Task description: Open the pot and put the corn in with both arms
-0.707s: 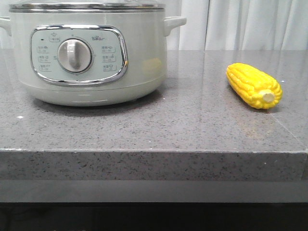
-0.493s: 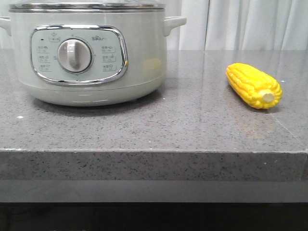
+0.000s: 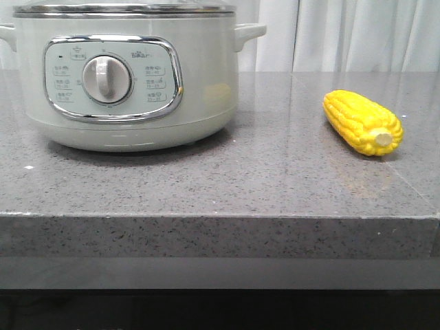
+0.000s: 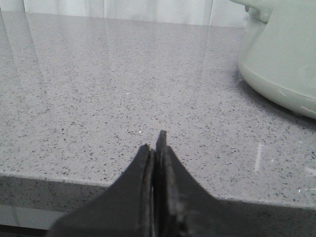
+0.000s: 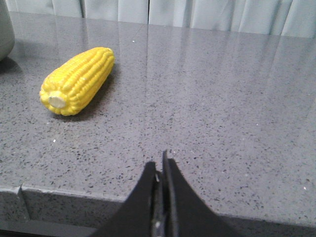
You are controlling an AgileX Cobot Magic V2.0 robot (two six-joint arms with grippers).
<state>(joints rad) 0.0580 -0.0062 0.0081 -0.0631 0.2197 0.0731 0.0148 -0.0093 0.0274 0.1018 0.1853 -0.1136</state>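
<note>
- Corn (image 3: 363, 122): I see it lying flat on the desk (image 3: 220, 185), ahead of my right hand (image 5: 160, 170), stub end toward that hand, tip pointing away toward the pot (image 3: 127, 75).
- Pot: lid on, beside my left hand (image 4: 157, 148).
- Both hands: fingers pressed together, empty.

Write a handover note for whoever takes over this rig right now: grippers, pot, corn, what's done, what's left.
Left gripper: shut, empty, at the counter's near edge, apart from the pot.
Right gripper: shut, empty, at the near edge, apart from the corn.
Pot: on the counter, lid on.
Corn: lying on the counter to the pot's right, untouched.
Done: nothing.
Left: lift the lid, put the corn in.
</note>
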